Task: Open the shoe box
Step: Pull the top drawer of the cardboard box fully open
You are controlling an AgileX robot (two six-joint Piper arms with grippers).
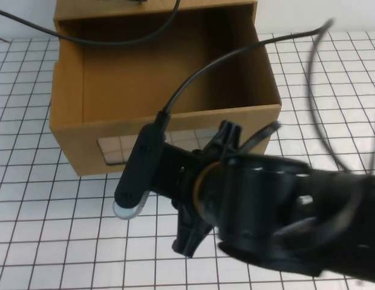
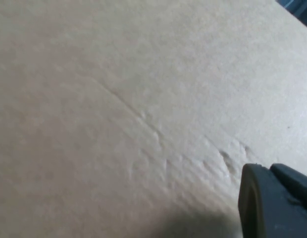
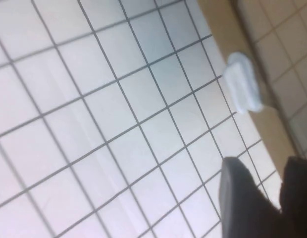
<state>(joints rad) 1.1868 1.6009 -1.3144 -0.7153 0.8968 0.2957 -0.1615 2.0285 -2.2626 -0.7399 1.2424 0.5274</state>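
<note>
The brown cardboard shoe box point(image 1: 175, 124) stands open at the back of the table, its lid point(image 1: 103, 7) raised behind it and its inside bare. The front wall has a window point(image 1: 115, 151). My right arm point(image 1: 266, 205) fills the foreground just in front of the box. The right gripper point(image 3: 272, 173) hovers over the gridded table beside the front wall, its fingers slightly apart with nothing between them. My left gripper point(image 2: 272, 203) is pressed close to a flat cardboard face point(image 2: 119, 99); the high view does not show it.
A small white object point(image 3: 245, 89) is attached to the lower edge of the box's front wall. Black cables point(image 1: 236, 51) loop over the box and to the right. White gridded table point(image 1: 42, 241) lies open to the left and front.
</note>
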